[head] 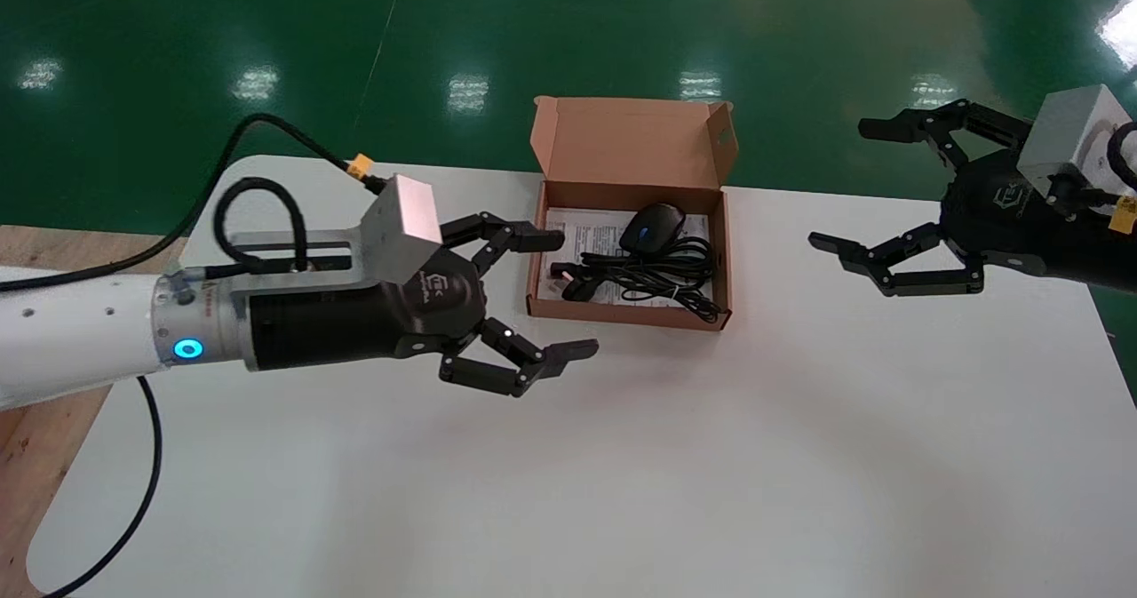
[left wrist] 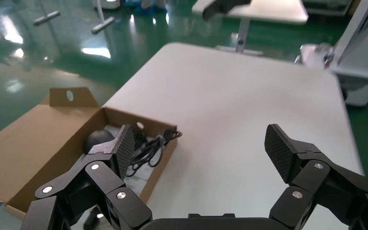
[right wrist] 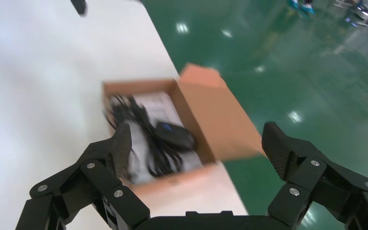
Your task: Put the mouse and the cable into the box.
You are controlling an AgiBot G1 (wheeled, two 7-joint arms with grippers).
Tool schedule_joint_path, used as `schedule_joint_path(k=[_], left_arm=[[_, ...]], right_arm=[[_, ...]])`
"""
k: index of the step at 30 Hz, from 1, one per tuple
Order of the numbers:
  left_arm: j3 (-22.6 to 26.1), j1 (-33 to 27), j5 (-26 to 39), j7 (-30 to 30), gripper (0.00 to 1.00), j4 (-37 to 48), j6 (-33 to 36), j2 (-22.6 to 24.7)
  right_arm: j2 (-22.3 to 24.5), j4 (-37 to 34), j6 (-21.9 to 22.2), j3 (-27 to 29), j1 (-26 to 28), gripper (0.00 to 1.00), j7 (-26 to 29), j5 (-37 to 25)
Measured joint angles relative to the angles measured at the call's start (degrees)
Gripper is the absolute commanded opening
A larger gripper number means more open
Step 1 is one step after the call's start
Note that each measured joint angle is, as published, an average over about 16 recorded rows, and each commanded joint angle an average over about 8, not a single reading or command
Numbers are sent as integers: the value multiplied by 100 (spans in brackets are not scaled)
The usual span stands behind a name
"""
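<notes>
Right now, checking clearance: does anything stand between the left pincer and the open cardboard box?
Nothing visible does. The open left pincer hovers beside the brown cardboard box, only bare white table between. The black mouse and black cable already lie inside. The right pincer hovers opposite, open.

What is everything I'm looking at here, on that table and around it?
box: one, brown cardboard, lid open, far middle of the table
mouse: one, black, inside the box
cable: one, black, bundled in the box beside the mouse
leaflet: one, white, under mouse and cable
table: one, white
floor: green, glossy, beyond the table
left pincer: one, black, open, empty, just left of the box
right pincer: one, black, open, empty, right of the box, apart
</notes>
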Motion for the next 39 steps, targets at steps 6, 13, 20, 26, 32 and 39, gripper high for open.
schedule_joint_path(k=[6, 13, 20, 26, 32, 39], left_arm=[[-486, 363, -335, -295, 100, -476, 363, -434], [-1052, 786, -726, -640, 100, -1032, 786, -941], [-1584, 1183, -1092, -960, 100, -1553, 1182, -1416], [-1914, 1422, -1315, -1137, 100, -1875, 1421, -1706], [-2041, 1515, -1402, -1199, 100, -1998, 1512, -1816], [-2027, 1507, -1398, -1197, 100, -1984, 1505, -1806]], right_arm=[[77, 738, -176, 185, -505, 100, 661, 501], [166, 1598, -382, 400, -1095, 100, 1433, 1085], [251, 2417, -576, 604, -1655, 100, 2166, 1640], [307, 2951, -705, 739, -2022, 100, 2614, 2006], [333, 3175, -759, 798, -2175, 100, 2792, 2163], [333, 3157, -755, 797, -2166, 100, 2778, 2156]])
